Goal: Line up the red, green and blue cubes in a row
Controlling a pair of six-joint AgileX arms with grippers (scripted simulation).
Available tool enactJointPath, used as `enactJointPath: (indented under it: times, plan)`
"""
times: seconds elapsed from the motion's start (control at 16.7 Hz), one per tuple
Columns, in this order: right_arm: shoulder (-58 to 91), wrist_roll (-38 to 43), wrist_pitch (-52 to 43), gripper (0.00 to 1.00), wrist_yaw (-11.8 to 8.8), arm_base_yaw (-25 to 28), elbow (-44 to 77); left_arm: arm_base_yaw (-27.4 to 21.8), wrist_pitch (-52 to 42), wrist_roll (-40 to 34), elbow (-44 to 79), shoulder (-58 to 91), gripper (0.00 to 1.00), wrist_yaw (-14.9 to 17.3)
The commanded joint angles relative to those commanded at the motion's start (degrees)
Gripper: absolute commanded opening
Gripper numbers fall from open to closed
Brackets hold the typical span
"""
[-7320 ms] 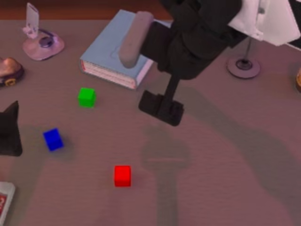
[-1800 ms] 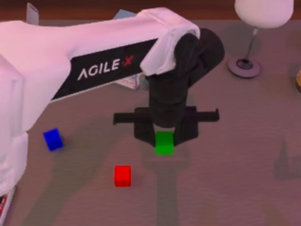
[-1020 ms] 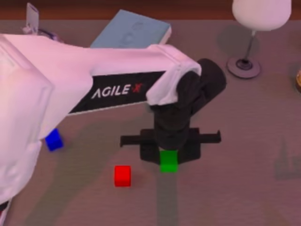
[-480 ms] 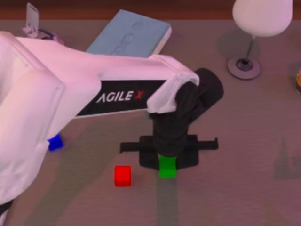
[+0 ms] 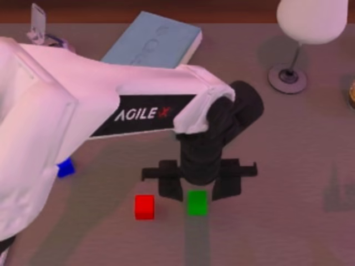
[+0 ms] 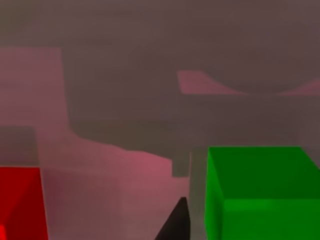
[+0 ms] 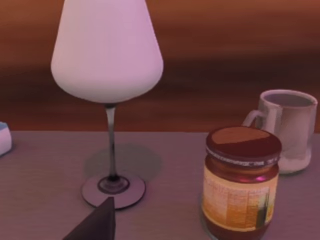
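Green cube sits on the table just right of the red cube; the blue cube waits far left. Your left gripper has its fingers wide around it, so lift straight up without nudging.

White left arm with black "AGILE X" panel, black wrist and fingers

Soft, even light is falling on the table from above. The left arm is casting a broad dim shadow across the lower left, and a narrow dark strip is running from the green cube to the bottom edge. At upper right, the wine glass is throwing a faint round shadow.
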Motion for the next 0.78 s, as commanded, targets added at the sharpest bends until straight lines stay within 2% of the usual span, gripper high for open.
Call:
enactJointPath:
  times: [0.12, 0.18, 0.78]
  plan:
    - [0.0, 0.0, 0.0, 1.00, 0.0, 0.0, 0.0, 0.0, 0.0, 0.0, 0.0, 0.0, 0.98, 0.0]
    - [0.0, 0.0, 0.0, 1.00, 0.0, 0.0, 0.0, 0.0, 0.0, 0.0, 0.0, 0.0, 1.00, 0.0]
    - [0.0, 0.0, 0.0, 1.00, 0.0, 0.0, 0.0, 0.0, -1.0, 0.0, 0.8, -0.3, 1.00, -0.1]
